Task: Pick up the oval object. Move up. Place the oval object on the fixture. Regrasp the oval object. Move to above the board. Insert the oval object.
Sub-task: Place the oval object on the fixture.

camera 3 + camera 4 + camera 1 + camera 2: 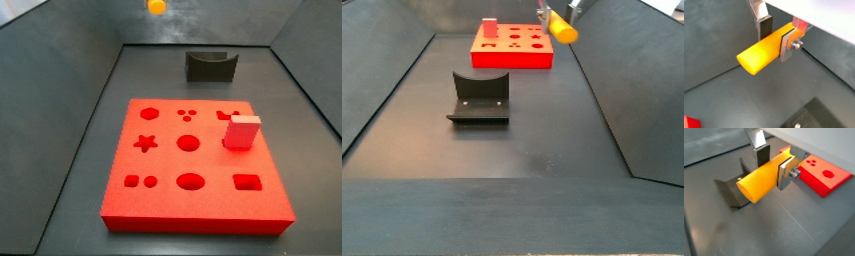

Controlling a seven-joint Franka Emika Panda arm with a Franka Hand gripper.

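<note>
Jaws clamped on oval object [763, 53], raised high, fixture [478, 97] and board [198, 170] below

The dark grey floor [80, 120] carries the red board [201, 200] and, apart from it, the fixture [210, 65].

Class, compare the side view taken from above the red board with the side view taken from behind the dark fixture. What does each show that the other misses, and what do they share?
Only the view over the board shows every cut-out from above; of the peg it catches just the orange tip at the frame's edge.

Only the view behind the fixture shows the end effector raised in the air, shut on the oval peg, with the fixture's base plate.

Both show the board, the pink-red block standing on it, the fixture and part of the peg.
</note>
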